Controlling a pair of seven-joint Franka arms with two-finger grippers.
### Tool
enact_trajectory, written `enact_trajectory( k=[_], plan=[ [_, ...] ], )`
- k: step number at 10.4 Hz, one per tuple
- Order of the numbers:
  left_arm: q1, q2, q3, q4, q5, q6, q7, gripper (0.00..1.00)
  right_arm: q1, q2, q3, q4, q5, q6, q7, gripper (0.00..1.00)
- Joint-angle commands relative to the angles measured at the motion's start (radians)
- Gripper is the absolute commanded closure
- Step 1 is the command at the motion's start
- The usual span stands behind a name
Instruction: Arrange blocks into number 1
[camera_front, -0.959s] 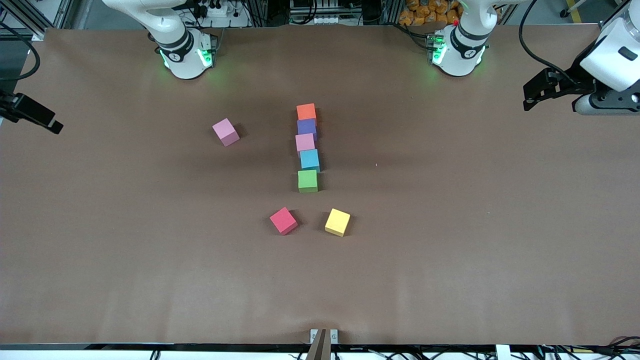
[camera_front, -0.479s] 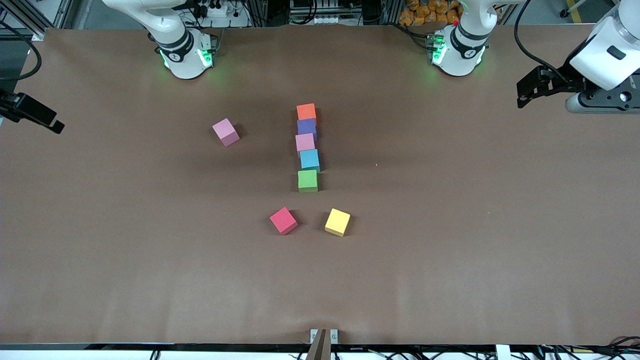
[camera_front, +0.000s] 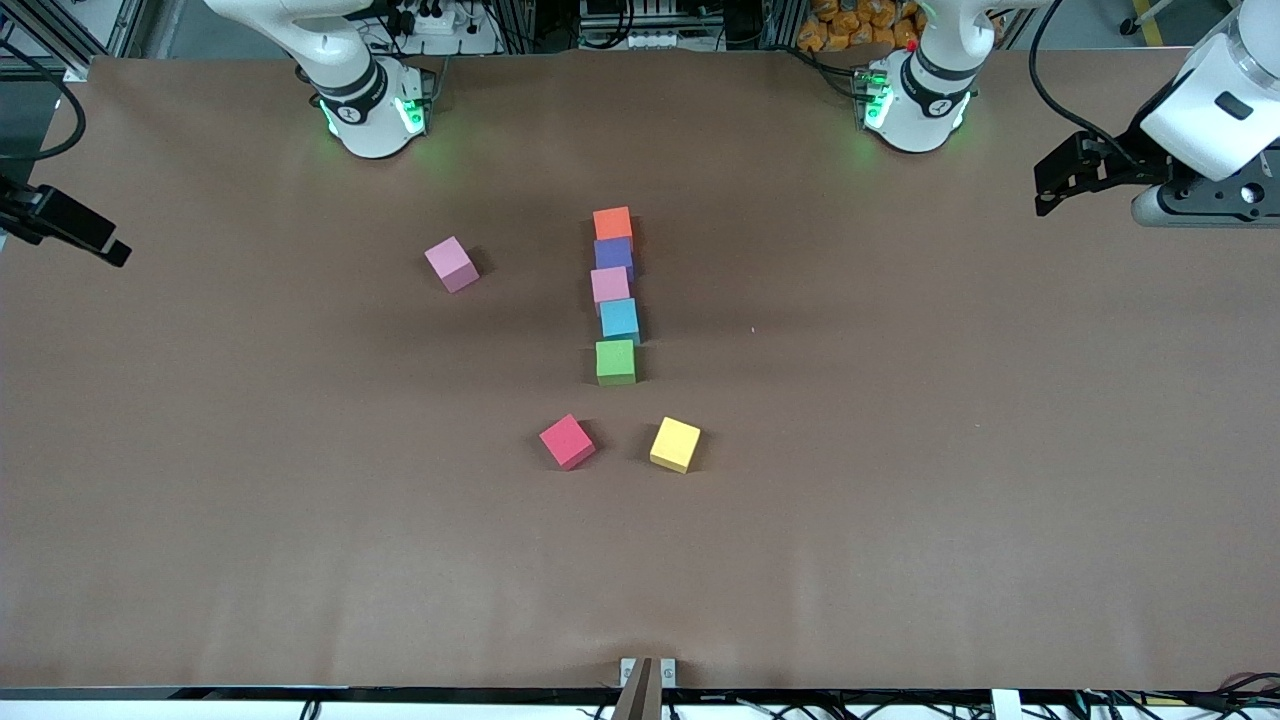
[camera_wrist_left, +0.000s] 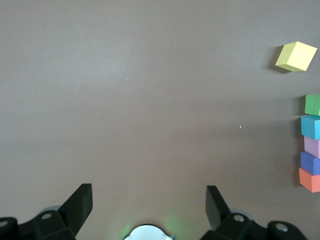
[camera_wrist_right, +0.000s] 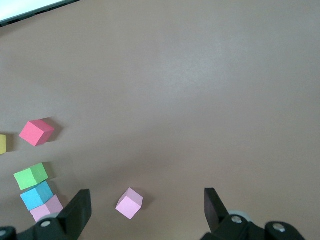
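Column of five blocks mid-table, touching or nearly so: orange (camera_front: 612, 222) farthest from the camera, then purple (camera_front: 613, 253), pink (camera_front: 610, 284), blue (camera_front: 619, 319), green (camera_front: 615, 361) nearest. Loose: second pink (camera_front: 451, 264) toward the right arm's end, red (camera_front: 567, 441) and yellow (camera_front: 675, 444) nearer the camera than green. Left gripper (camera_front: 1075, 175) hangs over the table's left-arm end, fingers spread, empty. Right gripper (camera_wrist_right: 147, 207) is over the table near the second pink, also spread, empty. The stem looks done; the step seems to be between picks. Next likely needs a loose block grabbed for the flag or base.
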Motion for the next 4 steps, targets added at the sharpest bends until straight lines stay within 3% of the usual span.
enact_trajectory(
  k=[1,4],
  plan=[
    [0.013,-0.013,-0.001,0.000,-0.012,-0.017,0.007,0.00,-0.015,-0.014,0.022,-0.005,-0.011,-0.007,0.014,0.00],
    [0.013,-0.013,0.002,0.001,-0.012,-0.017,0.006,0.00,-0.014,-0.014,0.023,-0.008,-0.011,-0.007,0.014,0.00]
  ],
)
